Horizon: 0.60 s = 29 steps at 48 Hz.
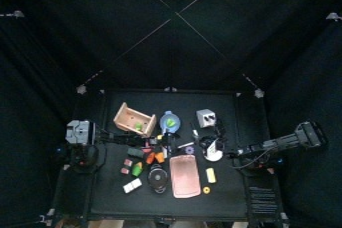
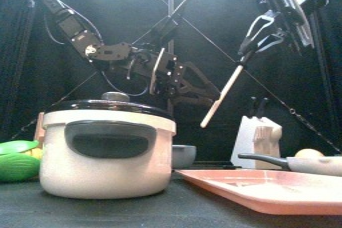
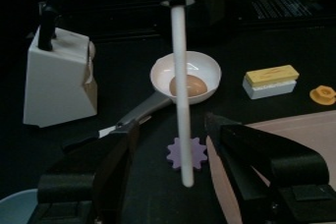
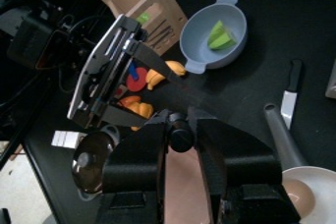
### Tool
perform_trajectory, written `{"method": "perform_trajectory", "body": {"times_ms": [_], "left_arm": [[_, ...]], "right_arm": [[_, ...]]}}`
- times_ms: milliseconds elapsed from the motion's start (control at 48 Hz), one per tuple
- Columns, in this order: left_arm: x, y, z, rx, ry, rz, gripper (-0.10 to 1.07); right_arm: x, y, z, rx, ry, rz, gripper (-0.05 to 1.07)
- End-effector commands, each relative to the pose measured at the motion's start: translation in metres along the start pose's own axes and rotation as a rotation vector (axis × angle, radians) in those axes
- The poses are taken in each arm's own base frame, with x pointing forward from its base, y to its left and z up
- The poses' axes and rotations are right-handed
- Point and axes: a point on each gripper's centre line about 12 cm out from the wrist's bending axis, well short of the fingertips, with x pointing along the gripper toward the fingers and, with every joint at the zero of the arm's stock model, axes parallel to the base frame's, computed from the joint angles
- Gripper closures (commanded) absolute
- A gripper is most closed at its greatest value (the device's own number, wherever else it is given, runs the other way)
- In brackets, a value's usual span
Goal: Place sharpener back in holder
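The sharpener [image 3: 183, 90] is a thin white rod with a black handle, hanging tilted in the air over the table's middle. In the front view my right gripper [image 2: 262, 44] is shut on the upper, handle end of the sharpener [image 2: 223, 92]. The rod's lower tip reaches down between the jaws of my left gripper [image 3: 175, 130], which stand open with a gap on each side of it. The holder [image 3: 59, 81], a light-grey block with dark handles sticking out of its top, stands apart from the rod. It also shows as the holder [image 2: 257, 137] behind the tray.
A small white pan [image 3: 184, 76] with an egg-like thing sits under the rod, a purple gear [image 3: 191, 154] and yellow sponge [image 3: 272, 81] nearby. A white cooker [image 2: 107, 152] and pink tray [image 2: 267, 187] stand at the front. The wooden box [image 1: 134, 119] is back left.
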Motion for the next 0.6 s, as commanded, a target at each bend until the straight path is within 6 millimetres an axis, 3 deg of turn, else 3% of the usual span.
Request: {"method": "perform_trajectory", "body": {"times_ms": [0, 250, 583], "left_arm": [[-0.011, 0.0, 0.024, -0.001, -0.068, 0.003, 0.06], [-0.031, -0.006, 0.024, -0.001, -0.094, -0.009, 0.06], [-0.036, -0.01, 0.009, -0.048, -0.073, 0.009, 0.06]], "right_arm": [[-0.013, -0.001, 0.015, 0.029, -0.049, 0.016, 0.52], [-0.041, -0.019, 0.038, 0.0, -0.134, -0.038, 0.52], [-0.063, -0.019, 0.066, -0.107, -0.16, -0.159, 0.52]]}}
